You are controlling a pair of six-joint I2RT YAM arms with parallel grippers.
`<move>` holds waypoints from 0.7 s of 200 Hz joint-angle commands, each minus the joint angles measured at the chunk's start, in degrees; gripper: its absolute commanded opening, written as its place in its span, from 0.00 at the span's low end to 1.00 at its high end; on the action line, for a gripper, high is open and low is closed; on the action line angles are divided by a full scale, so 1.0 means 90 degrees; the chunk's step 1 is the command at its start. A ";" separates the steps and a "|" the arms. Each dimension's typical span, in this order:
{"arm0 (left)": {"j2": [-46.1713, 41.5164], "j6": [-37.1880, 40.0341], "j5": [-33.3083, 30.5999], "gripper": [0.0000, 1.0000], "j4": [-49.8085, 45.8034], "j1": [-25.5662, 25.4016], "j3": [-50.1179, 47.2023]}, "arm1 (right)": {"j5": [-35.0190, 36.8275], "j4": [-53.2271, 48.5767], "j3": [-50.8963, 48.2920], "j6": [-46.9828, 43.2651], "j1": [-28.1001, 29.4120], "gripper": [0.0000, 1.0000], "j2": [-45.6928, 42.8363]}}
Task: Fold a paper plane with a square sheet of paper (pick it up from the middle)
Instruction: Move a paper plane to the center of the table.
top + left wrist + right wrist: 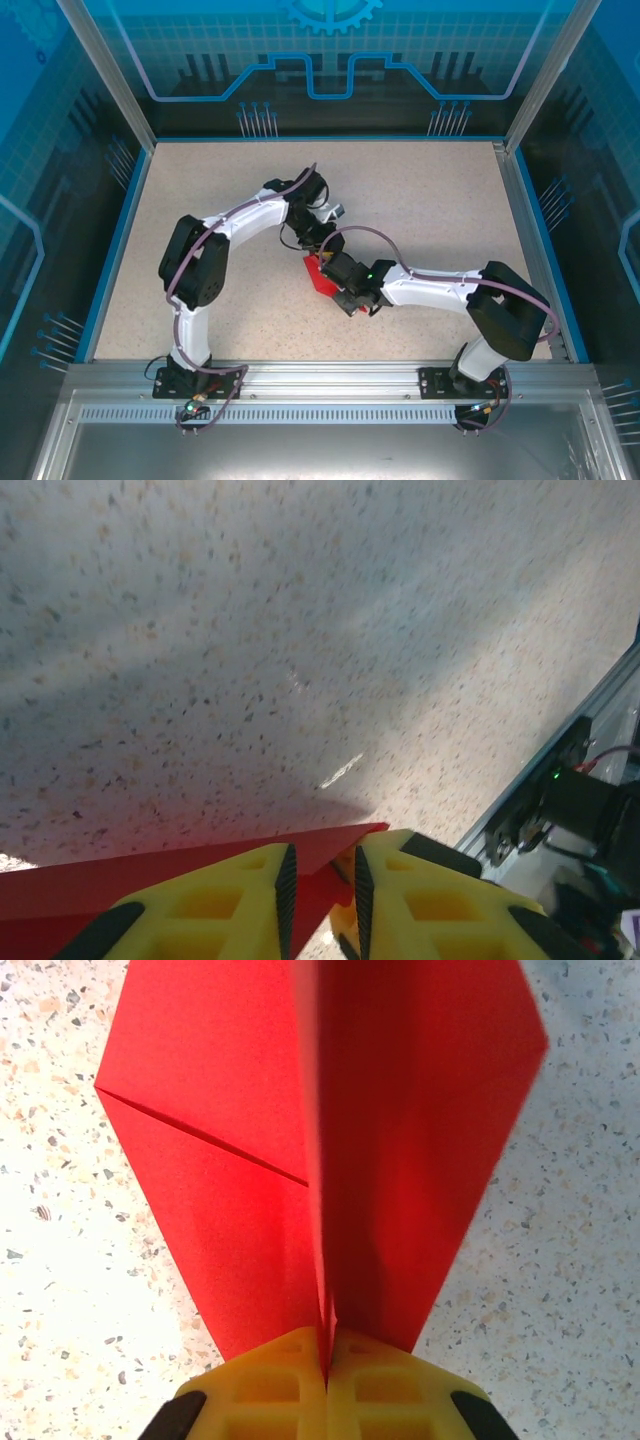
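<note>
I am looking into a robotics lab cell: a speckled counter (200,190) boxed in by aluminium posts (105,70) and blue circuit-print panels (330,60), with a slotted metal rail (330,375) along its near edge.

We see speckled beige tabletop (420,190) open along far edge and both flanks. Centre crowded: white left arm (245,218) and white right arm (435,290) converge over folded bright red paper (318,278). Blue raised rim (118,240) bounds sides; aluminium rail (330,372) blocks near edge.

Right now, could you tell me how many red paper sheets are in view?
1: the red sheet mid-table, clamped in the right gripper, one corner inside the left gripper.
</note>
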 commanded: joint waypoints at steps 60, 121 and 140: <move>0.0963 0.0627 0.0331 0.24 -0.0421 0.0038 0.0150 | 0.0397 -0.0166 0.0346 -0.0339 0.0313 0.00 0.0367; 0.1253 0.0782 0.0145 0.22 -0.0423 0.0034 -0.0061 | 0.0682 -0.0282 0.0437 -0.0378 0.0386 0.00 0.0448; 0.1293 0.0804 0.0124 0.21 -0.0388 0.0035 -0.0118 | 0.0860 -0.0302 0.0446 -0.0387 0.0408 0.00 0.0441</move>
